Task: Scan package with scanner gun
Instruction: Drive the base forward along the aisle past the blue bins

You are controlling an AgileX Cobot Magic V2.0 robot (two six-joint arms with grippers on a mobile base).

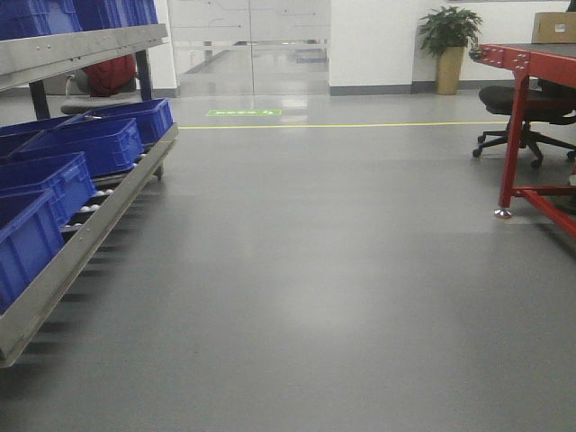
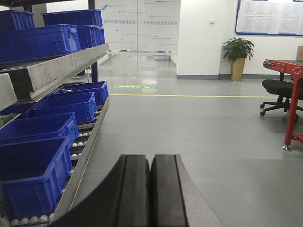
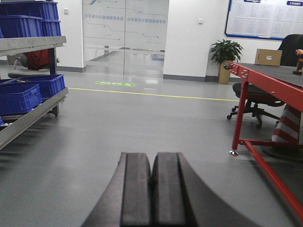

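My left gripper (image 2: 150,163) is shut and empty, its black pads pressed together above the grey floor. My right gripper (image 3: 152,163) is likewise shut and empty. A tan cardboard box (image 3: 268,56) with a small pale label sits far off on the red table (image 3: 265,75). It also shows in the front view (image 1: 553,27). It is too far away to tell whether it is the package. A small orange and dark object (image 3: 298,61) at the table's right edge is too small to identify. No scanner gun shows clearly.
A metal roller rack (image 1: 90,229) with several blue bins (image 1: 85,144) runs along the left. A black office chair (image 1: 522,112) stands by the red table on the right. A potted plant (image 1: 448,45) and glass doors (image 1: 247,45) are at the back.
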